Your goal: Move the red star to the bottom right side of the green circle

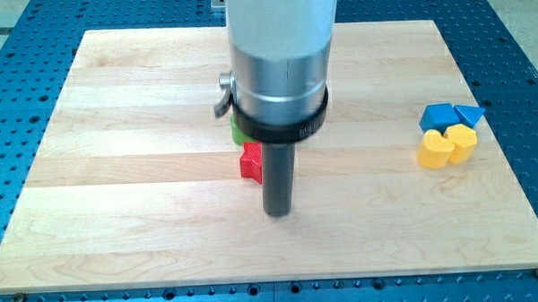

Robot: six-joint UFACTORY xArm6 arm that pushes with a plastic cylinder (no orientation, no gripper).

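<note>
A red block (pixel 250 161), the red star, lies near the board's middle, partly hidden behind the dark rod. A sliver of a green block (pixel 237 132), the green circle, shows just above it, mostly hidden under the arm's silver body. The red block touches or nearly touches the green one from below. My tip (pixel 277 213) rests on the board just right of and below the red block, close beside it.
At the view's right, two blue blocks (pixel 440 116) (pixel 470 115) sit above a yellow heart (pixel 435 150) and a second yellow block (pixel 462 142), all clustered together. The wooden board (pixel 119 210) lies on a blue perforated table.
</note>
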